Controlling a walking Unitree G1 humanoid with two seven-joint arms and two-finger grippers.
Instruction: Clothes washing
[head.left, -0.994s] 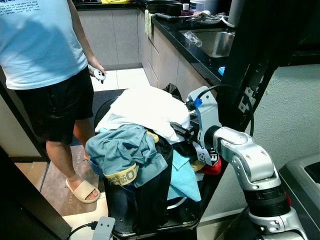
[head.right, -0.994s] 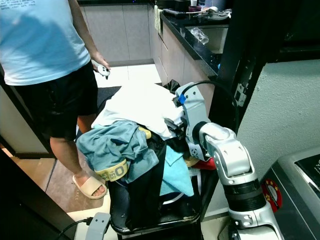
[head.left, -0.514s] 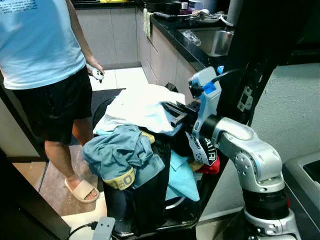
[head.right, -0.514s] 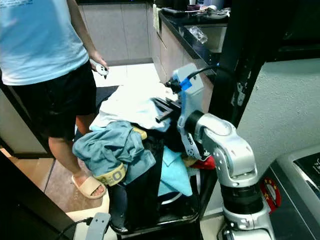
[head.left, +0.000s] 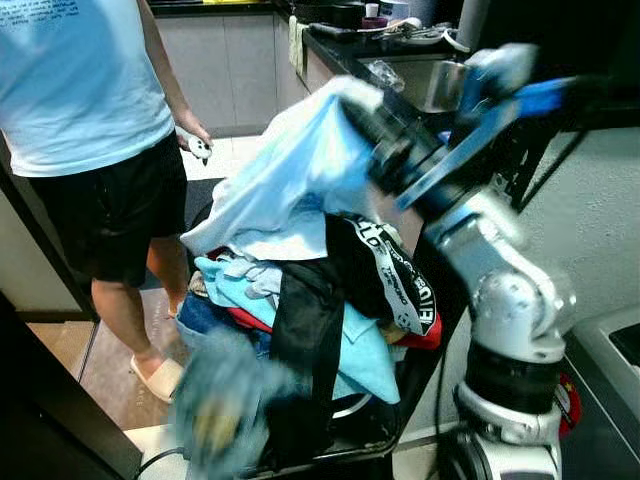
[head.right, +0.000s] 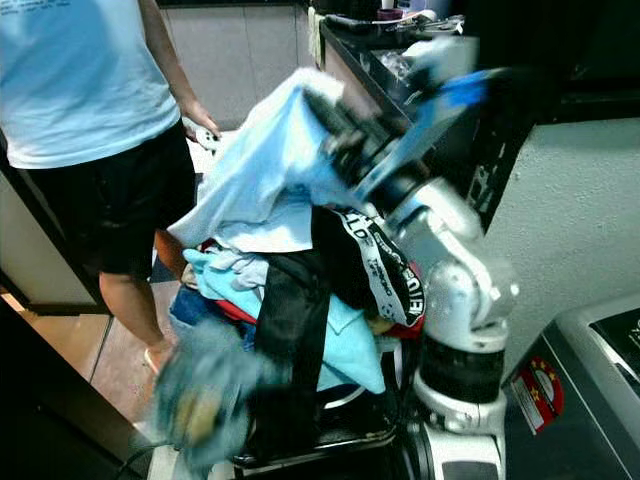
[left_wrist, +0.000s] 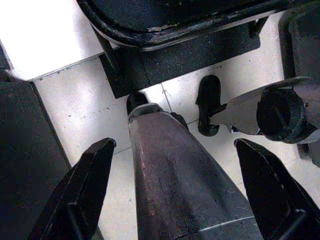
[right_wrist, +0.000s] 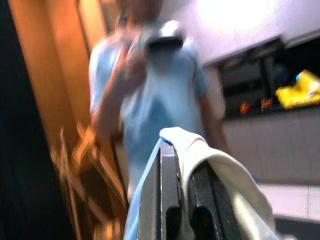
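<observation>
Lifting white garment (head.left: 290, 170), right tool (right_wrist: 181, 210) clamped; teal shirt (head.left: 215, 395) apparently dropped.

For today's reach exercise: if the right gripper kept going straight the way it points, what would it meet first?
Probably the person standing ahead; the right gripper, shut on the pale shirt, points toward them, though depth is unclear.

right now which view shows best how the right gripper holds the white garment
The right wrist view: the right gripper is shut on the white garment, cloth draped over its fingers. Both eye views show the garment lifted above the laundry pile, blurred.
</observation>
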